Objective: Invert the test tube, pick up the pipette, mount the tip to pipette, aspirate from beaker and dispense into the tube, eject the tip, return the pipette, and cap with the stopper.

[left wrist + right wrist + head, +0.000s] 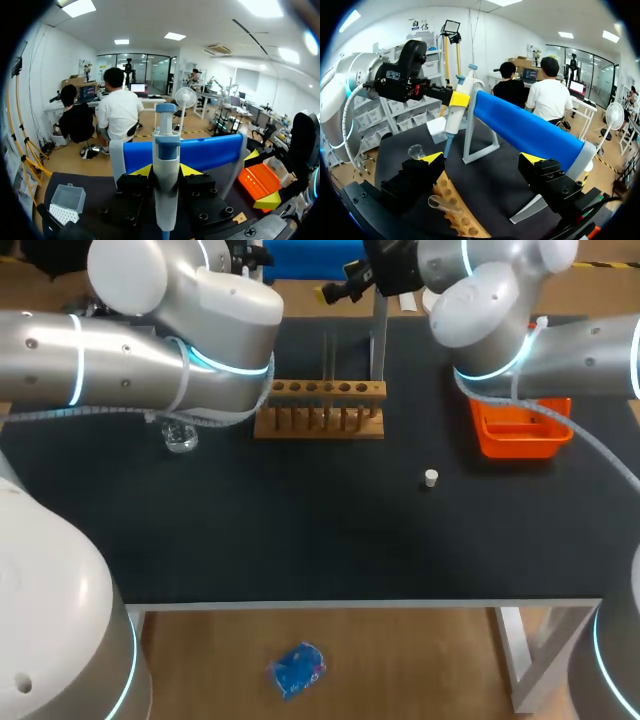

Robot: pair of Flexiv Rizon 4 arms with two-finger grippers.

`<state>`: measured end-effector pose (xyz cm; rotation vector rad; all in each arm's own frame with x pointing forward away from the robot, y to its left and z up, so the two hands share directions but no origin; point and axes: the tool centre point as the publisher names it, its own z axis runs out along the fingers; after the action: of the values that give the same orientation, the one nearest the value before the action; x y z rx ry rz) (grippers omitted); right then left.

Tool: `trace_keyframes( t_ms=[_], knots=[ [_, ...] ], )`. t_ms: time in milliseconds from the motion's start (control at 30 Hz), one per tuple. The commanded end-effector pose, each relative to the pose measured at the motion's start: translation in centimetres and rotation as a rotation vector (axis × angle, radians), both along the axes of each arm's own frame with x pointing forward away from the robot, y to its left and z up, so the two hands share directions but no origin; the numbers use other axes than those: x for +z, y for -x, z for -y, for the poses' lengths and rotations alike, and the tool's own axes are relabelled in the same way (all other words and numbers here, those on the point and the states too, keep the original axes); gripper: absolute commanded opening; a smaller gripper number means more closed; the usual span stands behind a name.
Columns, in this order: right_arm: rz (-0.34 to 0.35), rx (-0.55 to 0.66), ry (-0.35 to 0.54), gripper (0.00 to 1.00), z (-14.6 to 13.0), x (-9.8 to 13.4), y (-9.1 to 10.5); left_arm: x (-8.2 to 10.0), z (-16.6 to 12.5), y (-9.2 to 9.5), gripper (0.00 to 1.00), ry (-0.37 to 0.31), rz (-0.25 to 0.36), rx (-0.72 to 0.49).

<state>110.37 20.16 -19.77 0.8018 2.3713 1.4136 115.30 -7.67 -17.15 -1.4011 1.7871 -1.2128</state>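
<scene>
Your left gripper [166, 172] clamps the pipette [166, 150] just beside the blue stand [210, 152] and your right gripper [482, 159] hangs open near the rack [455, 215], so a tilted pull could snag the pipette on the stand or loosen it.

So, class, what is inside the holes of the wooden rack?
One clear test tube stands in a middle hole of the wooden rack; the other holes in view seem to hold nothing. The left arm covers the rack's left end, hiding anything there.
</scene>
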Motion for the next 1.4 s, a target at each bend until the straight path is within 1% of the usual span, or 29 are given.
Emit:
trace_keyframes(
  t_ms=[33, 333, 533, 800, 1033, 1400],
  knots=[
    [0.009, 0.002, -0.009, 1.00, -0.3, 0.0, -0.4, -0.1, 0.3, -0.5, 0.00, -0.015, -0.015, 0.012],
    [0.009, 0.002, -0.009, 1.00, -0.3, 0.0, -0.4, -0.5, 0.3, -1.2, 0.00, -0.053, -0.019, 0.040],
    [0.009, 0.002, -0.009, 1.00, -0.3, 0.0, -0.4, -0.5, 0.1, -1.9, 0.00, -0.083, -0.036, 0.069],
    [0.009, 0.002, -0.009, 1.00, -0.3, 0.0, -0.4, -0.4, -0.1, -2.6, 0.00, -0.078, -0.036, 0.097],
    [0.009, 0.002, -0.009, 1.00, -0.3, 0.0, -0.4, -0.5, -0.2, -2.9, 0.00, -0.088, -0.047, 0.115],
    [0.009, 0.002, -0.009, 1.00, -0.3, 0.0, -0.4, -1.3, -0.2, -3.3, 0.00, -0.109, -0.070, 0.124]
  ],
)
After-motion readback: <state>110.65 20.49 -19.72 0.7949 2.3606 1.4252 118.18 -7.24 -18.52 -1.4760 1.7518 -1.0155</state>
